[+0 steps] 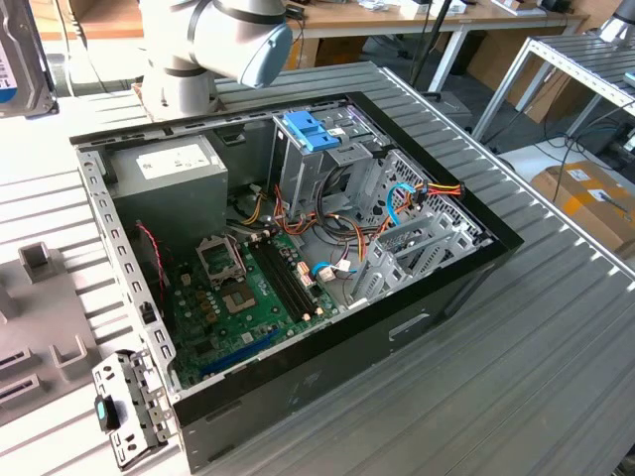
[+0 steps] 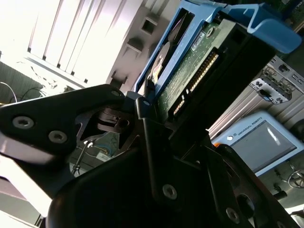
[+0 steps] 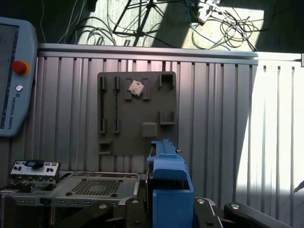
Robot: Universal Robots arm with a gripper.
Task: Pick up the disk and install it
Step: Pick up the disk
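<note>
Pick-up looks done: the gripper [image 2: 149,111] has its black fingers [image 2: 80,107] clenched on one end of the disk [image 2: 190,71]. In the second wrist view the disk's green circuit board faces the camera, and a blue plastic carrier [image 2: 266,28] wraps its sides and far end. In the first wrist view the same carrier stands up between the gripper parts, over the ribbed table [image 3: 223,118], with a grey fixture plate [image 3: 137,114] lying flat on the table beyond it. In the exterior view the disk [image 1: 20,59] shows at the upper corner on the exterior view's left, raised off the table and well apart from the open computer case [image 1: 397,327]. Installing, by my reading, is not yet done. The disk sits nowhere inside the case, and the metal drive cage [image 1: 347,164] at the rear of the case, topped by a blue bracket [image 1: 313,129], has nothing from the gripper near it. So I judge the task roughly half complete: disk in hand, placement in the case left to do.
</note>
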